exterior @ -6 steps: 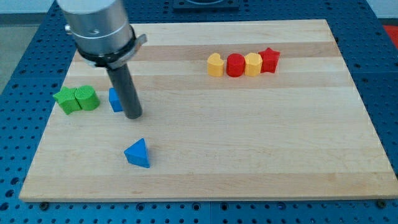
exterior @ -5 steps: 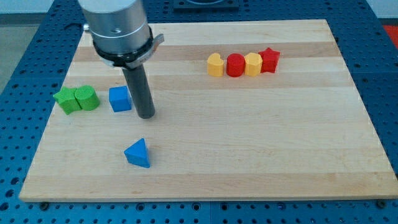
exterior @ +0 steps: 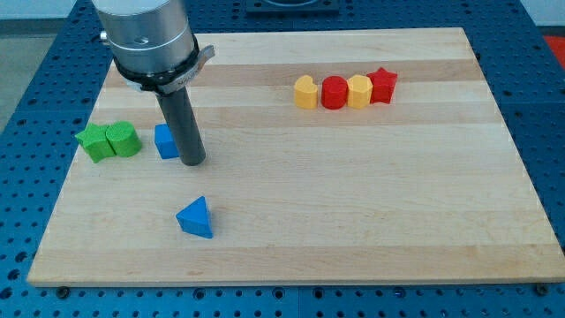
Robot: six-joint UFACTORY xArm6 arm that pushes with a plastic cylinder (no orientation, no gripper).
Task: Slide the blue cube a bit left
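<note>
Rod coming down from the upper left of the frame, and my tip is sitting on the wooden board, pressed up against the right side of the blue cube. It is a plain rod end, so it is gripping nothing, only touching the cube's right face as far as I can tell; the rod is covering that edge of the cube, so I am not seeing the exact contact.

I am finding the blue cube in the left part of the frame, a little above the middle height of the board. It is sitting flat, and being a cube it is showing no long axis; its visible faces are lying roughly square to the board's edges.

Just left of it, with a small gap, two green blocks are sitting side by side and touching: a green star-like block at the far left and a green rounded block beside it.

Below my tip, well apart, a blue triangular block is lying with a point toward the frame's top.

Along the upper right I am seeing a touching row: a yellow block, a red round block, another yellow block and a red star.

No containers are showing on the board.
</note>
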